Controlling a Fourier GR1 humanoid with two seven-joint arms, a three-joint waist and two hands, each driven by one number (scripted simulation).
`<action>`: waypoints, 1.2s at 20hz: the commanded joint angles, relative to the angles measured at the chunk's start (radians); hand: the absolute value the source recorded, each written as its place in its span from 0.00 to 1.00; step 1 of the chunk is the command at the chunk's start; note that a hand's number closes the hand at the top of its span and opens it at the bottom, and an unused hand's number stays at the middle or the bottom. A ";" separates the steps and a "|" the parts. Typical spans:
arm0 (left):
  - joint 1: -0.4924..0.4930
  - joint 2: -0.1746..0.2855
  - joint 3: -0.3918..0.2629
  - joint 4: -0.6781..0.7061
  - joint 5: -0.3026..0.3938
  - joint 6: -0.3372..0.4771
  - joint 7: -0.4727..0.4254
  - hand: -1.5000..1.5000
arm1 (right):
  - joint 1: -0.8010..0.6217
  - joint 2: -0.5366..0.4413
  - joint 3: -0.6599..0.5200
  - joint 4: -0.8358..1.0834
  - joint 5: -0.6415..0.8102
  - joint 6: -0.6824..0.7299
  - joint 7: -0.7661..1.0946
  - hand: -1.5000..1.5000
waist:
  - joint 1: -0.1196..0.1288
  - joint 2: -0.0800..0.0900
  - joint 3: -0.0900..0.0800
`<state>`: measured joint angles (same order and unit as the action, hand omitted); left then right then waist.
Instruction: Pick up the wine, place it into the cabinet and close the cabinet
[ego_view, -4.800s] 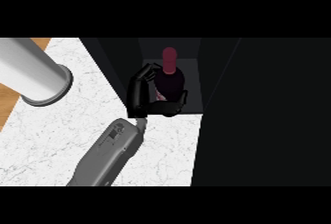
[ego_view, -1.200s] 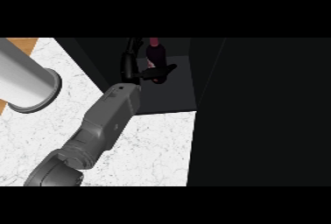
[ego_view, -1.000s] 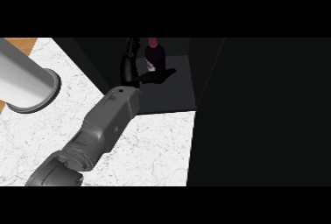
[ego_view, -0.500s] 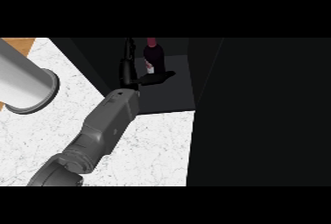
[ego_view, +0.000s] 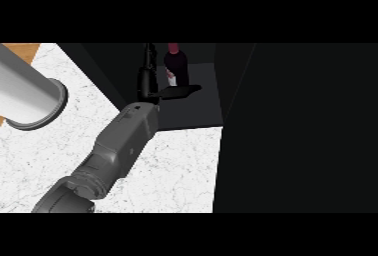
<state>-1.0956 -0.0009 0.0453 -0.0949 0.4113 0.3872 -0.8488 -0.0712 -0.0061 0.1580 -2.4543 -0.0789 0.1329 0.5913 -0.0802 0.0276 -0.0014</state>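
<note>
The wine bottle (ego_view: 176, 61), dark with a red top and a pale label, stands upright deep inside the dark cabinet (ego_view: 193, 111). My left hand (ego_view: 148, 82) reaches into the cabinet from the lower left on its grey forearm. Its fingers point straight into the cabinet along the bottle's left side. The thumb sticks out to the right just in front of the bottle's base. The hand looks open, with nothing curled round the bottle. Whether the fingers still touch the bottle cannot be made out in the dark. My right hand does not show.
A wide dark panel (ego_view: 303, 130), likely the cabinet's open door, fills the right half of the view. The white marbled counter (ego_view: 173, 170) lies in front of the cabinet. A thick grey cylinder (ego_view: 26, 97) juts in at upper left over a wooden patch (ego_view: 26, 50).
Since 4.8 s ago my left hand carried the bottle deeper into the cabinet. Over the last second the open hand has barely moved, and the bottle stays standing.
</note>
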 joint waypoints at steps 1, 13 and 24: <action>0.005 0.001 -0.004 0.006 -0.010 -0.019 0.006 0.00 | 0.043 -0.010 -0.001 -0.081 -0.042 0.009 0.026 0.00 | 0.010 -0.006 0.000; 0.029 0.001 0.010 -0.019 0.051 -0.146 0.004 0.00 | 0.006 -0.001 0.011 -0.044 -0.019 -0.010 0.039 0.00 | 0.017 -0.011 0.000; 0.127 0.001 -0.121 -0.084 0.160 -0.179 -0.013 0.00 | -0.054 0.005 0.009 0.006 0.008 -0.047 0.037 0.00 | 0.028 -0.025 0.001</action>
<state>-1.0514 -0.0023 -0.0452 -0.1564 0.5253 0.2221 -0.8635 -0.0924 -0.0062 0.1752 -2.4507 -0.0697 0.1011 0.6133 -0.0787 0.0118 -0.0021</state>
